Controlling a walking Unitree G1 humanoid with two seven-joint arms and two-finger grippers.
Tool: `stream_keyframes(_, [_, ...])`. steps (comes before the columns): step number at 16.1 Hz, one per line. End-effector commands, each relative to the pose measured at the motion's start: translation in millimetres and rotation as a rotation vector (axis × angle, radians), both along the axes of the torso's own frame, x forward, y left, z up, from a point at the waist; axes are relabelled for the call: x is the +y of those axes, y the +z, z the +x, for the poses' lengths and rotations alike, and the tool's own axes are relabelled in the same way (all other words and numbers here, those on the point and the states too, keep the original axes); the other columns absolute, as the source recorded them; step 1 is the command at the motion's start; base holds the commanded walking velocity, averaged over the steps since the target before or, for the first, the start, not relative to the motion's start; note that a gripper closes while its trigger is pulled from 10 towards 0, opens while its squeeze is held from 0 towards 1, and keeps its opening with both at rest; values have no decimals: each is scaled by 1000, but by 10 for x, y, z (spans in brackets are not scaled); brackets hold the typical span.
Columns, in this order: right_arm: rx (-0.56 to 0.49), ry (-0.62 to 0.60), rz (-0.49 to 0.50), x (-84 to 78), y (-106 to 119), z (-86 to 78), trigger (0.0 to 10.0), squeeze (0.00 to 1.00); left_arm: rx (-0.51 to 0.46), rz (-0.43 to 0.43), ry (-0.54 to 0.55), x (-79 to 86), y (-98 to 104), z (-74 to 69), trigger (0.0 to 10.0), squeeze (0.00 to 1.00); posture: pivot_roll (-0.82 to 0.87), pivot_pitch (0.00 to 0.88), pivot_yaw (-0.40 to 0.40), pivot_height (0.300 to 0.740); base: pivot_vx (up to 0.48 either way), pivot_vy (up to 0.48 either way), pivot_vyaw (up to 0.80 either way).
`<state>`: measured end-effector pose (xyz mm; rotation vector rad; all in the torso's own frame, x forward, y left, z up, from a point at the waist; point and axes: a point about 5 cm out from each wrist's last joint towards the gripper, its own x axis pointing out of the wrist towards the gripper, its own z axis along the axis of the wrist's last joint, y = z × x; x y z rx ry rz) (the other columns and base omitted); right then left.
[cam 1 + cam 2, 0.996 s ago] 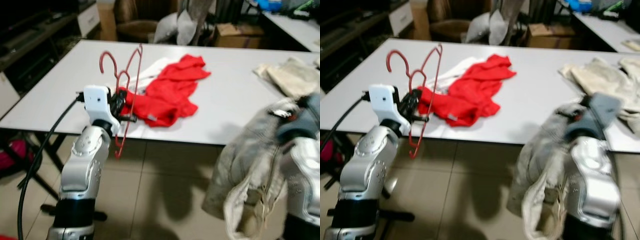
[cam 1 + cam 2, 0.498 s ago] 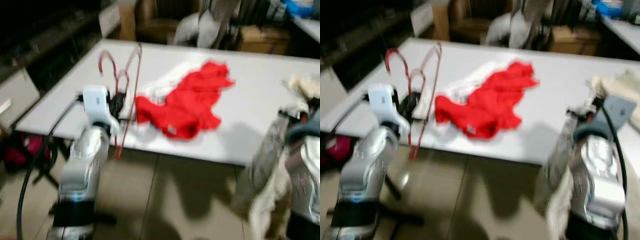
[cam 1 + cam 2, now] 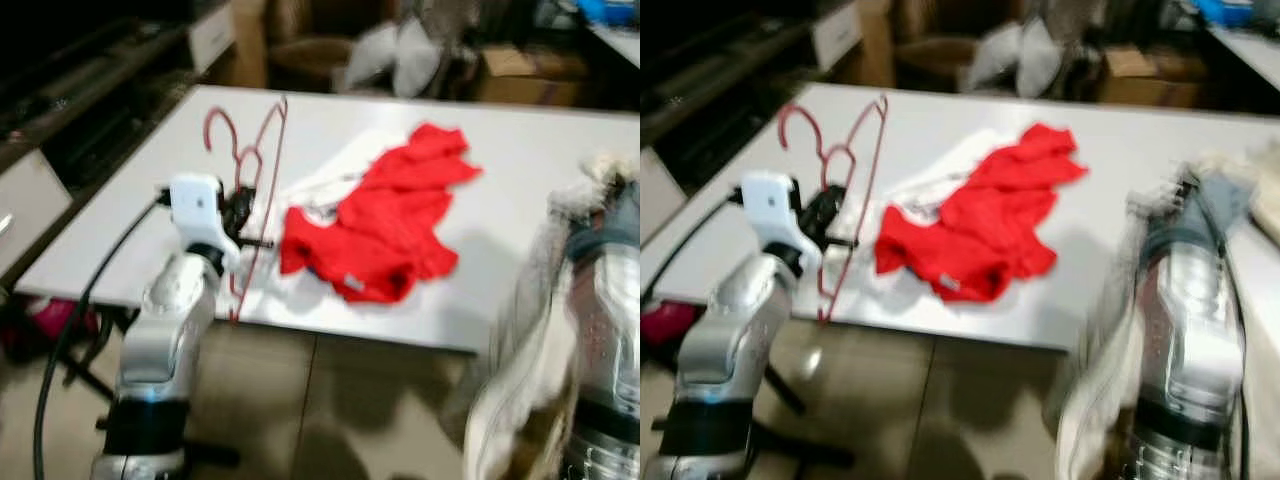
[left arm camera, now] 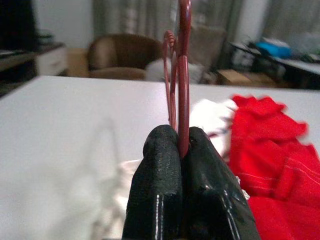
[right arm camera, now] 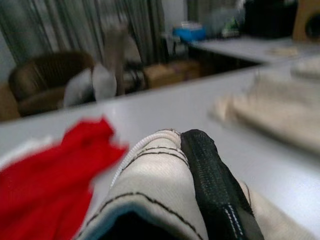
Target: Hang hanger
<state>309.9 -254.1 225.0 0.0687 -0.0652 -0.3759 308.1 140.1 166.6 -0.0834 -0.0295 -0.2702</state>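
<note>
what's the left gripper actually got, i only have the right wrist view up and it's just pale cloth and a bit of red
Observer: The left gripper is shut on a red wire hanger, fingers pinched on the wire.
Operator: how's the hanger sitting
Observer: Held up on edge, hooks on top, its lower end hanging past the near edge of the white table.
Operator: and the red bit i see?
Observer: A crumpled red garment lying on the table, just right of the hanger, partly on some white cloth.
Operator: where's my pale cloth hanging
Observer: The pale garment droops from the right gripper, in front of the table, above the tiled floor.
</note>
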Motion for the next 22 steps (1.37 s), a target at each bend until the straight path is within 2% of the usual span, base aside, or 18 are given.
stream_keyframes(1, [-216,48,-99,13,547,97,10000,0,2,17,-55,-130,5,12,10000,0,-60,11,22,740,0,0,0])
stream_keyframes(2, [-363,81,-177,18,1096,246,10000,0,-6,18,-63,-149,17,24,10000,0,-55,10,13,740,0,0,0])
stream_keyframes(3, [-538,91,-226,49,1701,276,10000,0,-16,23,-68,-156,33,19,10000,0,-48,9,1,740,0,0,0])
stream_keyframes(4, [-596,96,-239,71,1887,257,10000,0,-18,24,-68,-155,36,14,10000,0,-44,9,-6,740,0,0,0])
stream_keyframes(5, [-704,168,-272,210,2176,237,10000,0,-19,21,-54,-128,37,-8,10000,0,-32,8,-25,740,0,0,0])
stream_keyframes(6, [-710,192,-288,254,2195,257,10000,0,-19,20,-50,-119,35,-16,10000,0,-31,8,-26,740,0,0,0])
stream_keyframes(7, [-611,274,-340,397,1965,438,10000,0,-19,18,-38,-99,25,-35,10000,0,-27,8,-33,740,0,0,0])
stream_keyframes(8, [-560,308,-346,443,1825,515,10000,0,-19,19,-36,-96,23,-39,10000,0,-26,9,-33,740,0,0,0])
stream_keyframes(9, [-444,361,-389,508,1432,669,10000,0,-21,21,-32,-90,23,-44,10000,0,-24,8,-31,740,0,0,0])
stream_keyframes(11, [-356,363,-422,481,1121,753,10000,0,-25,25,-25,-73,28,-40,10000,0,-23,9,-28,740,0,0,0])
stream_keyframes(12, [-296,367,-430,439,869,788,10000,0,-24,28,-18,-54,27,-44,10000,0,-23,11,-24,740,0,0,0])
stream_keyframes(14, [-117,322,-402,297,230,751,10000,0,-16,54,-23,-47,-11,-64,10000,0,-22,12,-25,740,0,0,0])
stream_keyframes(15, [-71,287,-384,242,79,717,10000,0,-16,56,-24,-53,-16,-72,10000,0,-20,13,-25,740,0,0,0])
stream_keyframes(16, [-18,225,-310,122,-182,609,10000,0,-16,58,-27,-65,-21,-82,10000,0,-19,13,-22,740,0,0,0])
stream_keyframes(18, [-18,152,-180,-36,-332,501,10000,0,-15,71,-46,-89,-28,-80,10000,0,-25,16,-13,740,0,0,0])
stream_keyframes(20, [11,27,-39,-243,-512,413,10000,0,-18,76,-67,-121,-26,-68,10000,0,-29,18,-4,740,0,0,0])
stream_keyframes(21, [80,-66,47,-377,-703,338,10000,0,-21,77,-76,-144,-18,-64,10000,0,-28,18,0,740,0,0,0])
stream_keyframes(22, [229,-96,82,-438,-983,254,10000,0,-23,79,-90,-167,-15,-63,10000,0,-29,18,2,740,0,0,0])
